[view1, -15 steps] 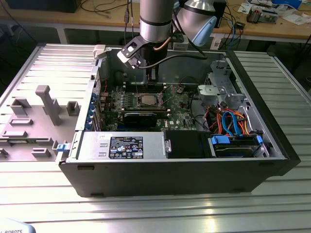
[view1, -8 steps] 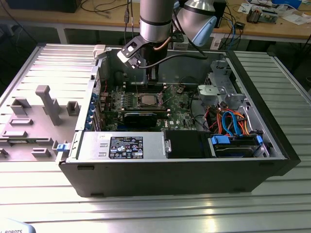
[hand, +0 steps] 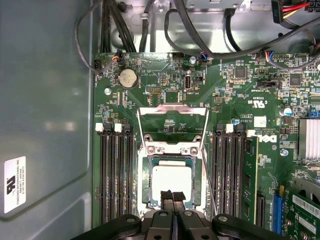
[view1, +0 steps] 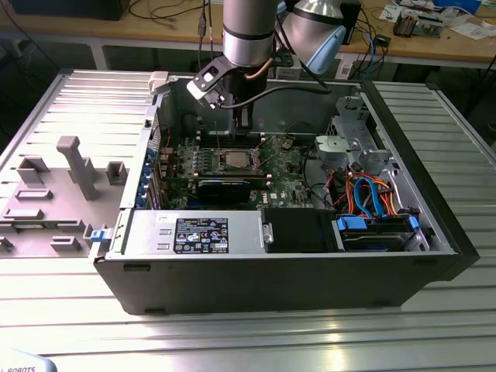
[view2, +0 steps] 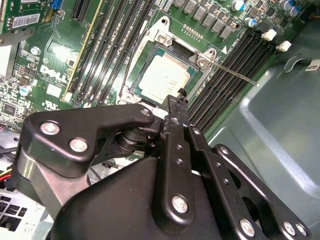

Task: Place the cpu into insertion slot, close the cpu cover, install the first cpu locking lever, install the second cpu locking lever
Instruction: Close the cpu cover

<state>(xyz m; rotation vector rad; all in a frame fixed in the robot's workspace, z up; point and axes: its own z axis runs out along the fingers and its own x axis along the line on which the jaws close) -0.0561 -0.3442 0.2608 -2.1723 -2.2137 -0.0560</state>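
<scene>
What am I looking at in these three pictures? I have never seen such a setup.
A grey robot arm reaches into an open black computer case lying on a ribbed metal table. The exterior view watches from outside; both wrist views ride on the arm, facing the green motherboard. The small silver-grey square cpu sits in the square metal-rimmed insertion slot. The thin silvery frame-shaped cpu cover is swung open beside it. The black gripper is over the chip's edge, fingers together, nothing between them.
</scene>
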